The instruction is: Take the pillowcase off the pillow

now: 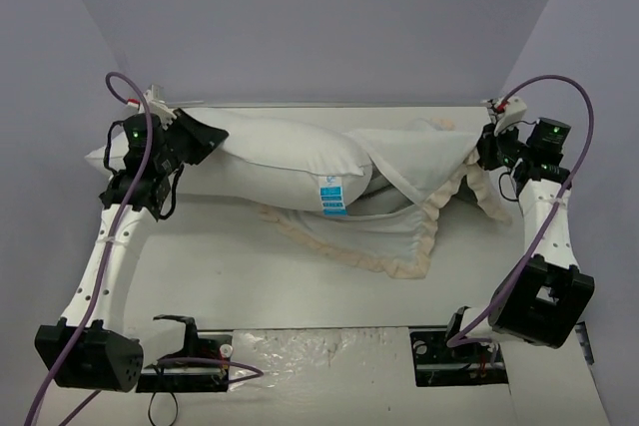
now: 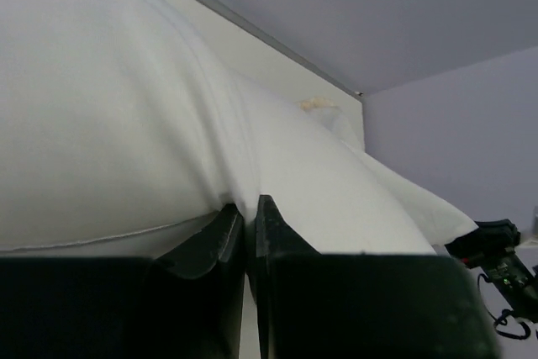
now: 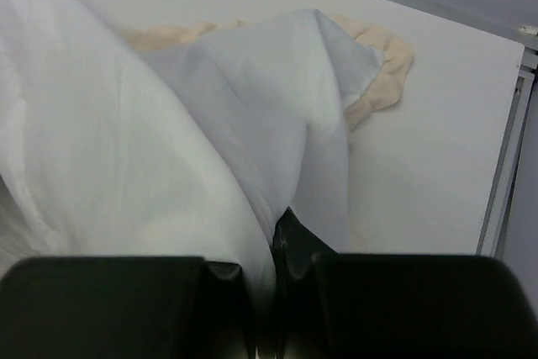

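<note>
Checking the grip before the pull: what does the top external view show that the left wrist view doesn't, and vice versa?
Top external only: the blue label on the pillow, and the frilled near edge of the pillowcase. Left wrist only: the left gripper shut on a fold of pillow fabric. Both: the white pillow, some cream frill.

No text can be read; the blue-printed tag [image 1: 332, 197] on the pillow [image 1: 280, 162] is too small.

In the top view, the pillowcase [image 1: 414, 172] is lying beside the pillow [image 1: 285, 162] at its 3 o'clock end. Print on the blue label [image 1: 332, 197] is appearing too small to read. In the left wrist view, the 9 o'clock edge is cropping the pillow.
</note>
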### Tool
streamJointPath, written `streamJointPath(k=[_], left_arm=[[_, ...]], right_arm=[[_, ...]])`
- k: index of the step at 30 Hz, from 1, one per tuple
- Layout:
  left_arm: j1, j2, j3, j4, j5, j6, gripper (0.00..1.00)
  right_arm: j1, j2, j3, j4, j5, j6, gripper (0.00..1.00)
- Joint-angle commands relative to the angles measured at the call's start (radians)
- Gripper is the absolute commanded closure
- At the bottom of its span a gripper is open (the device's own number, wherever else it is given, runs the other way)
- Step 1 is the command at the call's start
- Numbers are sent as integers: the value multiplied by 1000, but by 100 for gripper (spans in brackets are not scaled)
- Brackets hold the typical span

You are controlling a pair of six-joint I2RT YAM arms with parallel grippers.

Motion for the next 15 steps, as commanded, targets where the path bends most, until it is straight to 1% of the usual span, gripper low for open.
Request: streamJointPath(k=[1, 2, 4, 5, 7, 8, 9, 10, 11, 12, 14, 15], left_arm=[[27, -45, 116, 465, 256, -9, 98], [35, -44, 120, 465, 286, -19, 98], [58, -39, 133, 524, 335, -42, 98], [92, -34, 139, 540, 374, -71, 98], [124, -25, 137, 603, 414, -114, 98], [151, -22, 136, 635, 459, -172, 98], [164, -21, 124, 715, 476, -206, 98], [175, -15, 116, 758, 491, -248, 98], [184, -10, 110, 809, 517, -322, 98], [190, -2, 101, 887, 530, -355, 98], [190, 30, 97, 936, 556, -438, 98], [189, 42, 91, 997, 586, -469, 98]], right_arm=[[-36, -27, 8, 50, -68, 97, 100], [-43, -29, 2, 50, -68, 97, 100], [-53, -29, -15, 50, -65, 91, 100], [-54, -30, -21, 48, -63, 88, 100], [-56, -34, -38, 48, -53, 73, 100], [-56, -31, -44, 50, -48, 68, 100], [-54, -29, -50, 50, -39, 62, 100], [-54, -27, -65, 56, -18, 50, 100], [-56, -20, -73, 56, -7, 40, 100], [-56, -17, -81, 54, -4, 33, 100], [-57, -18, -111, 53, -4, 11, 100], [-57, -21, -121, 51, -7, 5, 100]])
